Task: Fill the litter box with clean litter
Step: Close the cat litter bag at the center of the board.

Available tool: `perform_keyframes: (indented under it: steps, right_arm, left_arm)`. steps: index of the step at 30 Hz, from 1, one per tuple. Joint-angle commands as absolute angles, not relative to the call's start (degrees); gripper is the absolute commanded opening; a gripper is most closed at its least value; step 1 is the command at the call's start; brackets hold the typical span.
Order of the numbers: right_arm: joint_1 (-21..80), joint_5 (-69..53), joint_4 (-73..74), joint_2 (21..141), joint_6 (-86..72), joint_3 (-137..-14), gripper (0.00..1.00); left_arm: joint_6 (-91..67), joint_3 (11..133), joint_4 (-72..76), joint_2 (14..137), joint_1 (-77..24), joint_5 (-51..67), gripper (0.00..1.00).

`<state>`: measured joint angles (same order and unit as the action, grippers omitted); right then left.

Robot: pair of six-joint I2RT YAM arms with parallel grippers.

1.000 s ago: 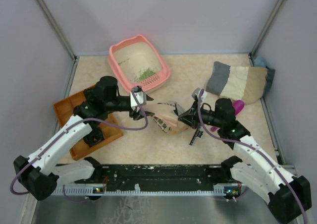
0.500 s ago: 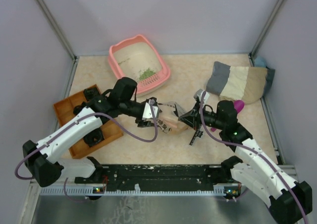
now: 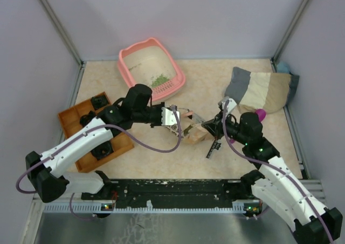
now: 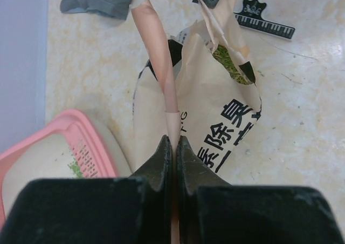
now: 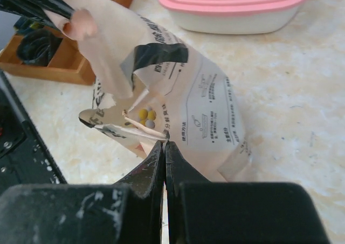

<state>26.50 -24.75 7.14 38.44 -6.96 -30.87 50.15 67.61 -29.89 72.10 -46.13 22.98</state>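
Away from the litter box (image 3: 125, 67) at upper left, which holds only a little clean litter (image 3: 159, 81), the left gripper (image 3: 175, 120) has come to the paper bag (image 3: 195, 134) at centre. Its fingers now pinch one mouth edge, and the right gripper (image 3: 218, 122) pinches the other, so lifting to pour seems next.

I see beige printed bag (image 3: 193, 131) mid-table, orange tray (image 3: 70, 121) at 9 o'clock, striped cushion (image 3: 259, 90) at 2, magenta scoop (image 3: 260, 114) beside it.
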Motion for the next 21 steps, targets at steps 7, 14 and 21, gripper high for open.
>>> perform_keyframes:
  steps: [7,14,21]
  right_arm:
    - [20.9,-19.6,5.9,40.9,-5.7,-38.5,0.00]
    - [19.9,-14.7,8.3,38.0,-6.3,-37.2,0.00]
    - [19.4,-14.2,8.6,38.2,-7.9,-37.6,0.00]
  left_arm:
    - [41.2,72.7,-21.8,69.4,-44.8,16.9,0.00]
    - [39.4,73.9,-23.7,69.7,-42.9,14.4,0.00]
    - [37.7,75.1,-21.3,70.3,-40.7,15.1,0.00]
